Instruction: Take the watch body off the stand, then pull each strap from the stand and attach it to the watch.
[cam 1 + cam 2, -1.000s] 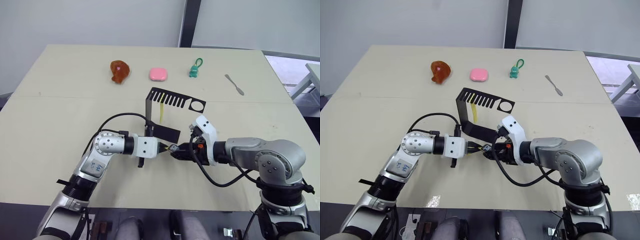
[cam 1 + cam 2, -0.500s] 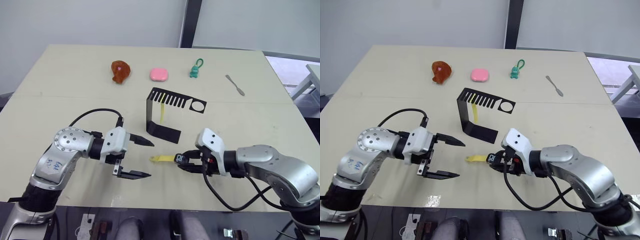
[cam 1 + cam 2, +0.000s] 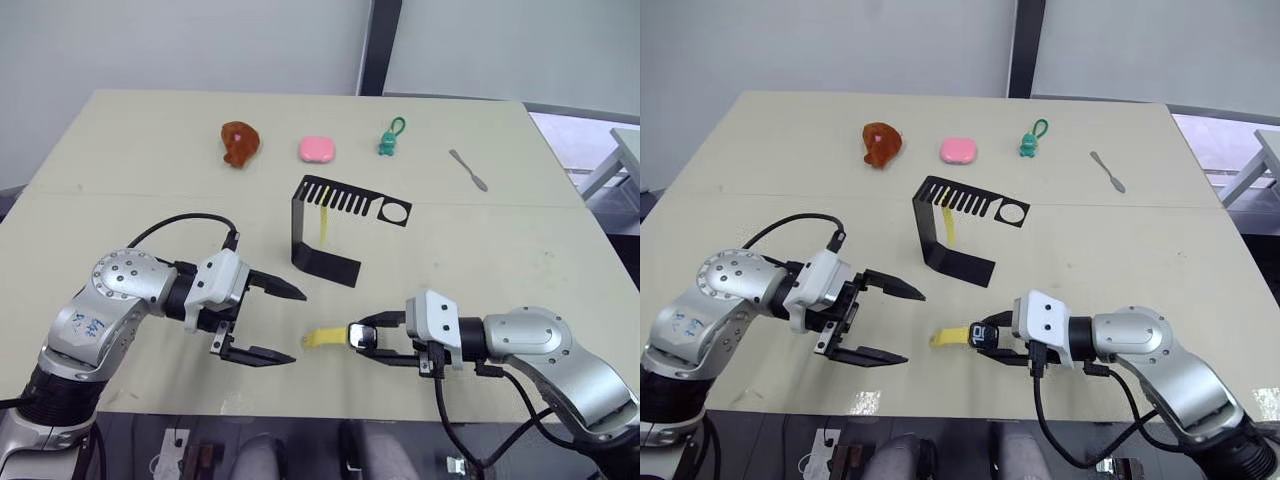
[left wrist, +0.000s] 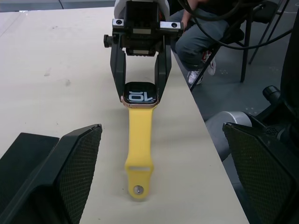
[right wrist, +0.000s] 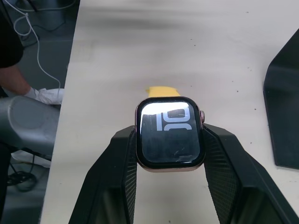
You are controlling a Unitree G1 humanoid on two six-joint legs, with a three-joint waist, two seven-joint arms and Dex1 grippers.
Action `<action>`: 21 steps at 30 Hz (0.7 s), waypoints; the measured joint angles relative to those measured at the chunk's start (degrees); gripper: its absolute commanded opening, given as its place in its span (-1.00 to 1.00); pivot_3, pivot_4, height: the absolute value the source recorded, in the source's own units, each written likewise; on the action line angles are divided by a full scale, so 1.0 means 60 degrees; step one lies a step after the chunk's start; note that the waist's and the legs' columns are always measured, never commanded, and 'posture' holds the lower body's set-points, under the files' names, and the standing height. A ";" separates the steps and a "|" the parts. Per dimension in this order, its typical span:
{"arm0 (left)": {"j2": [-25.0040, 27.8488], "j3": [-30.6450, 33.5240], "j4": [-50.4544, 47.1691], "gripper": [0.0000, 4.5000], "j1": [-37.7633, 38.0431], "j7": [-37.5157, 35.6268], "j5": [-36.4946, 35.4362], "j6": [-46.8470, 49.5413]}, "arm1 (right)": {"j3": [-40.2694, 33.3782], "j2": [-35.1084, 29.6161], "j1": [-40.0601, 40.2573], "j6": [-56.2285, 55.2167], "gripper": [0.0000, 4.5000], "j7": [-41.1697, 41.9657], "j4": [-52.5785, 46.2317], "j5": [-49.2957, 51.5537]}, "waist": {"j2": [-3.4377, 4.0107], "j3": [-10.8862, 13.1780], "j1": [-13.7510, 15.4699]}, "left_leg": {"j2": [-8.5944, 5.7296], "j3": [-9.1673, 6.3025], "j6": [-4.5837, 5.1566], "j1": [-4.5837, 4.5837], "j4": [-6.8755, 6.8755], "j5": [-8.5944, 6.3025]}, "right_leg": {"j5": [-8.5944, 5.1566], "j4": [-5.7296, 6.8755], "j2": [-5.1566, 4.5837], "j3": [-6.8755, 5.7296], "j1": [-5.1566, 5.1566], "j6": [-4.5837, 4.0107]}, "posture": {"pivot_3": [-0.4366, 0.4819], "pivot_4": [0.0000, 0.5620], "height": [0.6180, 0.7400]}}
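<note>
table: pale beige top (image 3: 120,220), with a seam running across it
brown item: glossy reddish-brown lump (image 3: 239,142), lay far on the table, left of the pink block
pink block: rounded (image 3: 316,149), sat between the brown item and the green charm
green charm: small figure with a loop (image 3: 390,139)
spatula: small, metal-looking (image 3: 468,169), lay at a slant farthest right

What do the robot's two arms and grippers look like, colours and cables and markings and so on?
Both arms are silver-grey metal with rounded joint housings, ending in white boxy wrist blocks. Each carries a gripper with two black, tapered jaws, their inner faces cross-hatched: the left gripper and the right gripper. A black cable loops from each forearm to its wrist. The left arm's upper segment bears small blue markings, too small to read.
</note>
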 measured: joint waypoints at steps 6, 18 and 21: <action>-0.0001 0.0128 0.0015 0.98 0.0644 0.0489 0.0444 -0.0567 | 0.0547 0.0634 -0.0417 -0.0214 -0.33 0.0067 0.0438 -0.0272 | 0.0000 0.0000 -0.0027 | 0.0002 0.0004 0.0000 0.0006 0.0000 0.0000 | -0.0002 0.0010 0.0001 0.0003 -0.0002 -0.0003 | -0.05 -0.47 1.00; 0.0780 0.1160 0.0313 0.98 0.1740 0.0554 0.0713 -0.1430 | 0.2150 0.1973 -0.1413 -0.1216 -0.33 0.0316 0.2738 -0.1777 | -0.0003 -0.0002 -0.0012 | -0.0002 0.0006 0.0003 0.0008 0.0002 -0.0003 | -0.0004 0.0015 -0.0013 -0.0007 0.0000 -0.0008 | -0.05 -0.47 1.00; 0.0596 0.1149 0.0280 0.98 0.1834 0.0984 0.1004 -0.1623 | 0.2541 0.1985 -0.1452 -0.1470 -0.33 0.0438 0.3180 -0.2273 | -0.0003 -0.0002 -0.0007 | -0.0001 0.0006 0.0002 0.0008 0.0003 -0.0003 | -0.0005 0.0017 -0.0012 -0.0007 -0.0001 -0.0009 | -0.05 -0.47 1.00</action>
